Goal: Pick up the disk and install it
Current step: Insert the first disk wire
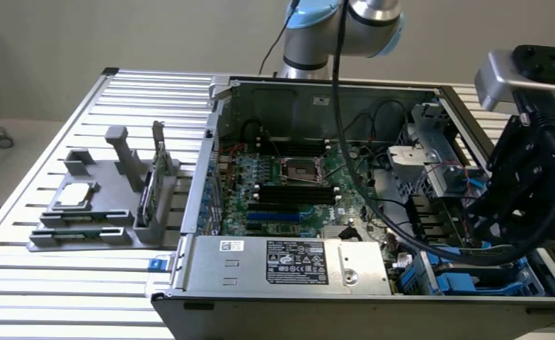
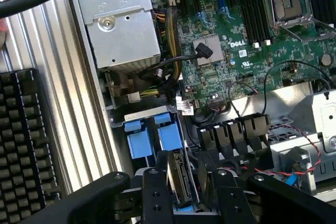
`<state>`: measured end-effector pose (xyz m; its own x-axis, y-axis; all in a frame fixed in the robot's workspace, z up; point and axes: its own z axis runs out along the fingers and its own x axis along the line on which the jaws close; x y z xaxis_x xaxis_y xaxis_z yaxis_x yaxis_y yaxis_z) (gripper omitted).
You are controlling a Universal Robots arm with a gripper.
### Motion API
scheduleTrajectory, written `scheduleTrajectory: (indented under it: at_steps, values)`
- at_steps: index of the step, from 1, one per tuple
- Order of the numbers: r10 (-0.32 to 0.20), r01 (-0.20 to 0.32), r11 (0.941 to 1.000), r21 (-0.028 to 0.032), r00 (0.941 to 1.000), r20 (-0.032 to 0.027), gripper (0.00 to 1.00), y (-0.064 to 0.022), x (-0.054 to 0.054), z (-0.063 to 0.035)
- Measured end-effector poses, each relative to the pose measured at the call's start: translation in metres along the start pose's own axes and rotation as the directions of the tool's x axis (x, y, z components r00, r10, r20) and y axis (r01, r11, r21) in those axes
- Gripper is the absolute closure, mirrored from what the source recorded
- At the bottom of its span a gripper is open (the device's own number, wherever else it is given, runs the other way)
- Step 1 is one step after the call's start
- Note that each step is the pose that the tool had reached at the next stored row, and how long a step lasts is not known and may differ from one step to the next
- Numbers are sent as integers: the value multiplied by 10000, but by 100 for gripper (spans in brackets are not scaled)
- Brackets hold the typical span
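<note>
The disk (image 2: 181, 182) stands on edge, so what shows is its narrow silver-grey metal side with a tan connector strip along it, and a sliver of its bright blue plastic carrier at the end nearest the gripper's body. It is clamped between the two black fingers (image 2: 156, 187) of the gripper (image 2: 184, 174), one against each broad face. It sits in the drive-bay corner of the open computer case (image 2: 113, 145), just beside two blue bay tabs (image 2: 152, 137).
</note>
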<state>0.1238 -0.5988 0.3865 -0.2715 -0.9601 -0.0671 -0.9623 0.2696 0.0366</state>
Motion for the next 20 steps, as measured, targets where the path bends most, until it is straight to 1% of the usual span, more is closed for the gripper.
scheduleTrajectory:
  at_steps: [2, 5, 8, 10, 12, 15, 17, 20]
  values:
    - [364, -364, 9993, 24, 9993, 14, 63, 0, 1, 10]
    - [905, -906, 9959, 59, 9959, 37, 63, -1, 2, 26]
    - [1440, -1440, 9895, 93, 9896, 61, 63, -1, 3, 41]
    - [1793, -1794, 9837, 115, 9838, 77, 63, -2, 4, 51]
    - [2149, -2151, 9765, 136, 9766, 95, 63, -2, 4, 62]
    - [2687, -2689, 9630, 167, 9631, 124, 63, -3, 5, 78]
    - [3030, -3032, 9527, 187, 9529, 144, 63, -3, 6, 88]
    - [3543, -3546, 9348, 215, 9350, 175, 63, -4, 7, 103]
